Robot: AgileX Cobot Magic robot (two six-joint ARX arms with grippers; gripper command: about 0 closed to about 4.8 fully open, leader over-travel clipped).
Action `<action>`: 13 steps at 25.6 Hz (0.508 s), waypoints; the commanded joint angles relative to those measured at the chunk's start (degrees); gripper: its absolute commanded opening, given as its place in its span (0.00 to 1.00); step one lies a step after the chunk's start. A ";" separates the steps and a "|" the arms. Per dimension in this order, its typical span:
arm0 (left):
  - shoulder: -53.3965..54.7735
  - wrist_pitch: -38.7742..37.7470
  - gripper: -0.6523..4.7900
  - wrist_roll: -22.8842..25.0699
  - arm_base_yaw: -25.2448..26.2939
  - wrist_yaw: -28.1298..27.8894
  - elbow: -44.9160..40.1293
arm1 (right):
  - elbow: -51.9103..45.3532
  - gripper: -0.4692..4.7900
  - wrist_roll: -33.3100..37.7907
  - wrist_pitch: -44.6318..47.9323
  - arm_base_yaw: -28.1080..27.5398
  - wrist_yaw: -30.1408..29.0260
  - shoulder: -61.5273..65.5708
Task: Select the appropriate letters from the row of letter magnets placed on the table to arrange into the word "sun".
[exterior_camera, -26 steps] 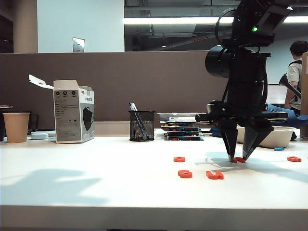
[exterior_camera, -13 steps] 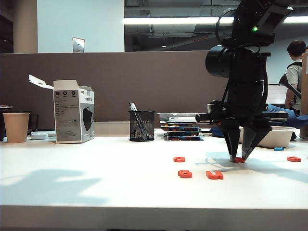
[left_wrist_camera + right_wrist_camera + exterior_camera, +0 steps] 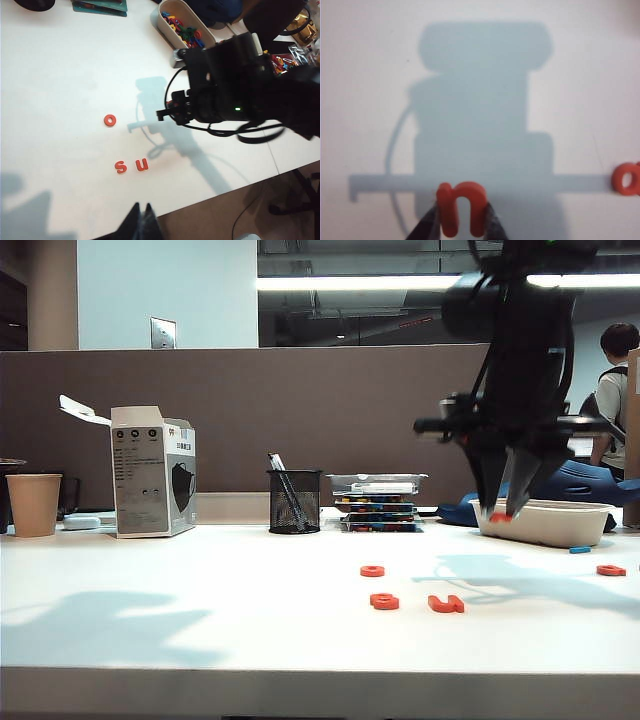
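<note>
1. While the right gripper (image 3: pixel 503 514) is hanging clear above the table (image 3: pixel 200 620), its jaws are clamping the orange-red letter N (image 3: pixel 462 207) between the fingertips (image 3: pixel 427 225); the N (image 3: pixel 500 517) is showing as a small red piece at the tips in the exterior view.
2. Nearest the table's front edge, the letter S (image 3: pixel 384 601) and the letter U (image 3: pixel 446 603) are lying flat, just beside each other but apart.
3. Slightly farther back, the letter O (image 3: pixel 372 570) is lying alone; another orange-red letter (image 3: pixel 611 570) is lying well apart at the right side.
4. Behind these, a tiny blue piece (image 3: pixel 580 550) is resting near a white tray (image 3: pixel 545 523).
5. At the table's rear, a mesh pen cup (image 3: pixel 295 501), a white carton (image 3: pixel 152 472) and a paper cup (image 3: pixel 34 504) are standing before the brown partition.
6. The left gripper (image 3: pixel 142 223) is hovering beyond the front edge, near the S (image 3: pixel 120 167) and U (image 3: pixel 142 164); its dark fingertips are sitting together, closed on nothing.
</note>
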 commanded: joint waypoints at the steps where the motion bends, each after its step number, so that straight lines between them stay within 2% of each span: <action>1: -0.13 0.37 0.11 0.26 0.04 -0.24 0.13 | 0.00 0.23 1.68 -4.46 0.00 -0.13 -3.63; 4: -0.13 0.33 0.11 0.26 0.04 -0.22 0.11 | -1.77 0.23 3.76 -6.32 0.13 -0.13 -8.28; 9: -0.13 0.35 0.11 0.26 0.04 -0.22 0.13 | -11.08 0.23 7.91 -5.64 0.46 -0.22 -19.28; 13: -0.13 0.33 0.11 0.26 0.02 -0.22 0.13 | -20.48 0.23 10.86 -1.90 1.03 -3.69 -23.87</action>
